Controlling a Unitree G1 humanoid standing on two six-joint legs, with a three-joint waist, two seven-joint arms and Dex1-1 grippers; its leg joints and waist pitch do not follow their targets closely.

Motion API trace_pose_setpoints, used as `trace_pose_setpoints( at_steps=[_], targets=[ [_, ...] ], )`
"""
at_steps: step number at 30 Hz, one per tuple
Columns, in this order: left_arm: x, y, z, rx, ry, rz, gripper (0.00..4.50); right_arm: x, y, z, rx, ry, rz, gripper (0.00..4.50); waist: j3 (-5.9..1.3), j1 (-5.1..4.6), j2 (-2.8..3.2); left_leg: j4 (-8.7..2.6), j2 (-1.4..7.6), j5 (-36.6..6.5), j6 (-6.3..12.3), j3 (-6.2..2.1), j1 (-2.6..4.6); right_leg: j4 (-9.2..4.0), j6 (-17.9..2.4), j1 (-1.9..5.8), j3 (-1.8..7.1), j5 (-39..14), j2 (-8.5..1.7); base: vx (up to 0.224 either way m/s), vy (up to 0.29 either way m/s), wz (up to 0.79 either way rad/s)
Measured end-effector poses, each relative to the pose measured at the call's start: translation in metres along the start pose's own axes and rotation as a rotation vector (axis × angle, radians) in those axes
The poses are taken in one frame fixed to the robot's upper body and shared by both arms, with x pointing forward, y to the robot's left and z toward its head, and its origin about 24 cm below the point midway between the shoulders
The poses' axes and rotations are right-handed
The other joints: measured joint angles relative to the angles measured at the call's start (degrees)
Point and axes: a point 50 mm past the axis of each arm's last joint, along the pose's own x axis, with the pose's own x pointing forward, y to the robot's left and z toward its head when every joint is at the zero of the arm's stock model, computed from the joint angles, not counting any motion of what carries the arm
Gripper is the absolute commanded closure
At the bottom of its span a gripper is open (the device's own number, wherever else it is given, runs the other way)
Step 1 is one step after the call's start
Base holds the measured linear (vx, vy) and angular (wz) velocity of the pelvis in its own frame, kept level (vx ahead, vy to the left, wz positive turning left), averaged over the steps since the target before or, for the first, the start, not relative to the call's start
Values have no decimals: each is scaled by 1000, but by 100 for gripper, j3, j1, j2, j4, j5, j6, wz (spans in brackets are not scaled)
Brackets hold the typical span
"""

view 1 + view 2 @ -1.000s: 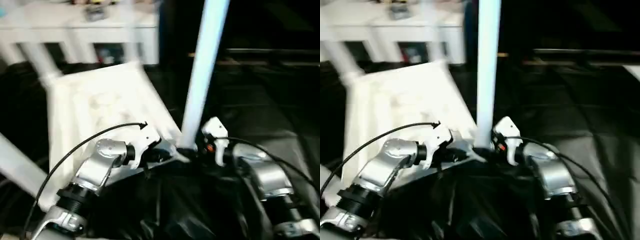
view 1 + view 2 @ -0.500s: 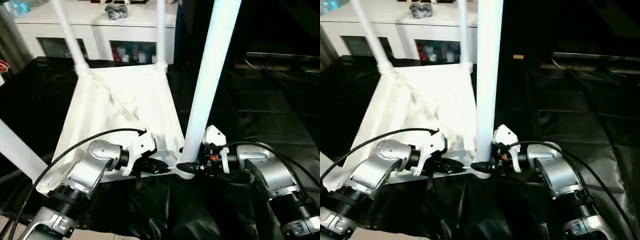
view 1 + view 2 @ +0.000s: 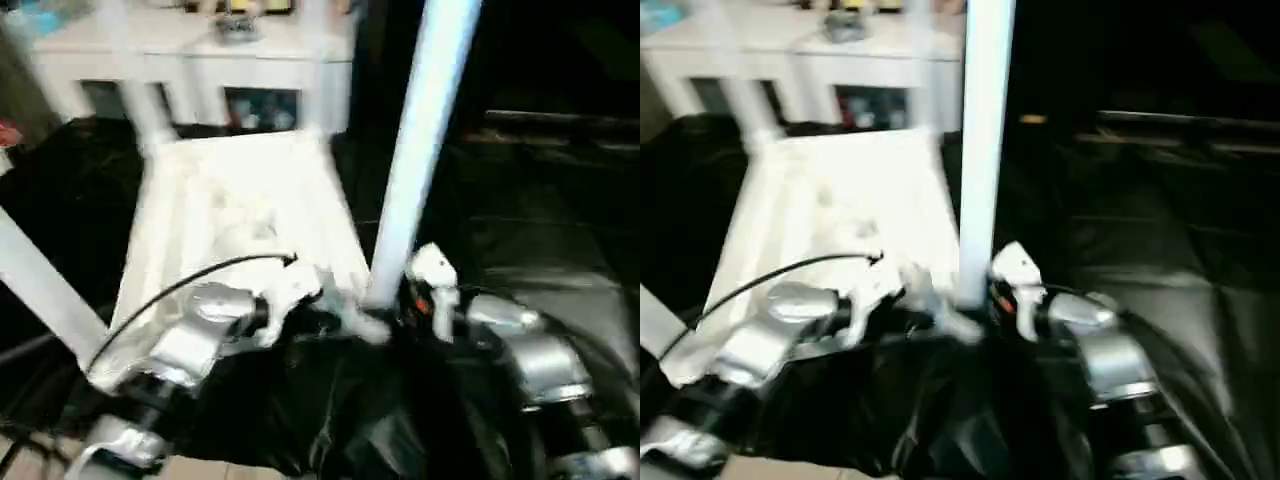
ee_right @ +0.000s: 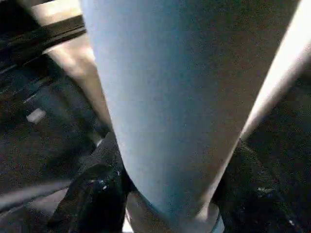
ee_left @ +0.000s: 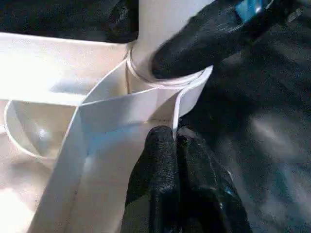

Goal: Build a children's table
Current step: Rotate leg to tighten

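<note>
Children's table (image 3: 240, 200) (white, inverted on black sheeting (image 3: 520, 240)), ribbed underside up, legs raised. Left gripper (image 5: 174, 141) pinches a corner rim; right gripper (image 4: 170, 194) clasps the near leg (image 3: 420, 150) at its socket.

Black, creased sheeting (image 3: 520, 250) spread wide across the work surface, glossy where light falls, with a white cabinet (image 3: 200, 60) behind it, glass doors (image 3: 262, 108) showing coloured things inside, small blurred objects (image 3: 238, 28) on its top, and darkness off to the far right.
</note>
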Motion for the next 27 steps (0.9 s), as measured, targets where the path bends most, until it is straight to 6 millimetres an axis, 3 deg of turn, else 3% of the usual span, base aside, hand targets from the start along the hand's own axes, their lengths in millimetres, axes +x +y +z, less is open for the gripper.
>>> trace_pose_setpoints(
  at_steps=[8,9,13,19,21,27],
  targets=[
    [14,0,6,-56,-12,154,450,23,2,4,97,-38,-264,251,-5,-267,-17,4,-3,0,0,-28,-6,-9,3,-8,-22,-2,0,0,0,0],
    [14,0,6,-55,-11,158,450,24,2,4,101,-41,-269,196,-6,-285,-19,4,-6,0,0,-36,-8,-10,3,-8,-25,-2,0,0,0,0],
    [14,1,6,-56,-12,162,450,26,4,6,158,-72,-264,172,-9,-324,-25,4,-12,0,0,-56,-17,-11,3,-12,-29,-2,0,0,0,0],
    [14,1,7,-50,-12,159,450,24,5,7,159,-77,-247,98,-10,-318,-25,3,-14,-1,-1,-60,-21,-11,3,-16,-29,-2,0,0,0,0],
    [14,0,7,-49,-12,158,450,23,6,7,157,-77,-241,98,-10,-315,-25,3,-14,-1,-1,-60,-22,-11,3,-17,-29,-2,0,0,0,0],
    [20,-10,15,-8,-33,102,450,-37,-18,4,20,17,-31,98,6,-96,-45,3,-15,1,3,-37,-57,-3,-1,-31,-6,3,-2,0,0,0]
  ],
)
